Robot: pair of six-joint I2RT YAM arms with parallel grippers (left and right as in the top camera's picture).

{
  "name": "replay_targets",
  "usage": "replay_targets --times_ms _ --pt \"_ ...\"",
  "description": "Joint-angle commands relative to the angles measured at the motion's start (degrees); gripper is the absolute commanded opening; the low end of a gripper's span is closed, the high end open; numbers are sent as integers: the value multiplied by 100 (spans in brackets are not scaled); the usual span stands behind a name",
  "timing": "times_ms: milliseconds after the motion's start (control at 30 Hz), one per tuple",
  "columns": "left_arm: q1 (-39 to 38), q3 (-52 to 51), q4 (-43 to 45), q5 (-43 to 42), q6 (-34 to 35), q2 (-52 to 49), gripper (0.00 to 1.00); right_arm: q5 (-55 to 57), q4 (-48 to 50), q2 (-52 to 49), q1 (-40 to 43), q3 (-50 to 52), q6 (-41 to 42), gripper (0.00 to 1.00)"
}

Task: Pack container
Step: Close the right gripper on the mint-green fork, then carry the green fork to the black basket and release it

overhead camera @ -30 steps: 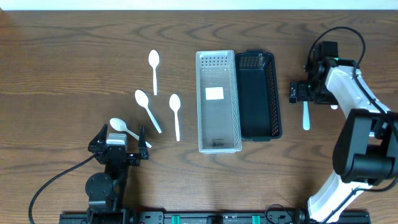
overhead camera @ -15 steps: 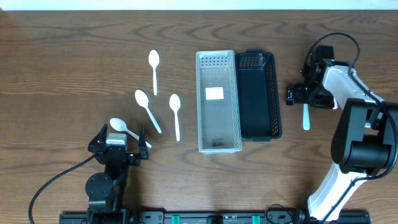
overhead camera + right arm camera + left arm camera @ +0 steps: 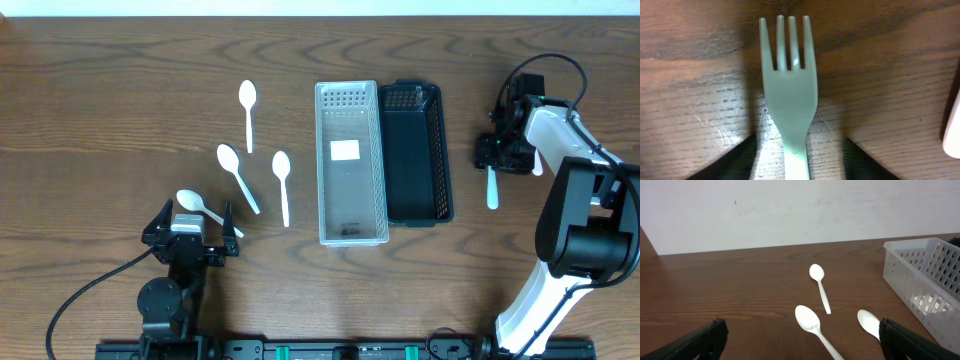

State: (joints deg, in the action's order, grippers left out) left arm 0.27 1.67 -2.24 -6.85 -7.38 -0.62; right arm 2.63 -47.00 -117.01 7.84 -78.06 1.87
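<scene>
A white plastic fork (image 3: pixel 790 95) lies flat on the wood, tines pointing away, and its handle (image 3: pixel 491 190) sticks out toward the front of the table. My right gripper (image 3: pixel 494 155) is low over it. Its dark fingers (image 3: pixel 735 160) flank the fork's neck with a gap on each side, so the gripper is open and not touching. The clear container (image 3: pixel 350 165) and the black container (image 3: pixel 415 150) stand side by side at mid-table. Several white spoons (image 3: pixel 236 175) lie to their left. My left gripper (image 3: pixel 190 228) rests open near the front edge, beside one spoon (image 3: pixel 200 208).
In the left wrist view two spoons (image 3: pixel 812 325) (image 3: pixel 869 322) lie just ahead of the open fingers, and the clear container's perforated wall (image 3: pixel 925 280) rises at right. Another white object (image 3: pixel 952 125) lies at the right edge of the right wrist view.
My right gripper has lowered slightly over the fork and its fingers have narrowed around the fork's neck. The left arm has not moved.
</scene>
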Motion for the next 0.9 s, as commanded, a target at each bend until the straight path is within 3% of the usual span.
replay_targets --times_ms 0,200,300,567,867 --pt "20 -144 -109 -4 -9 39 98 144 20 -195 57 -31 -44 36" --pt "20 -144 -109 -4 -9 39 98 144 42 -195 57 -33 -42 8" --pt "20 -144 -109 -4 -9 39 98 144 35 -192 50 -52 -42 2" --pt "20 -144 -109 -4 -9 39 98 142 -944 -170 11 -1102 2 1" --pt "20 -144 -109 -4 -7 39 98 -168 -3104 -170 -407 -4207 210 1"
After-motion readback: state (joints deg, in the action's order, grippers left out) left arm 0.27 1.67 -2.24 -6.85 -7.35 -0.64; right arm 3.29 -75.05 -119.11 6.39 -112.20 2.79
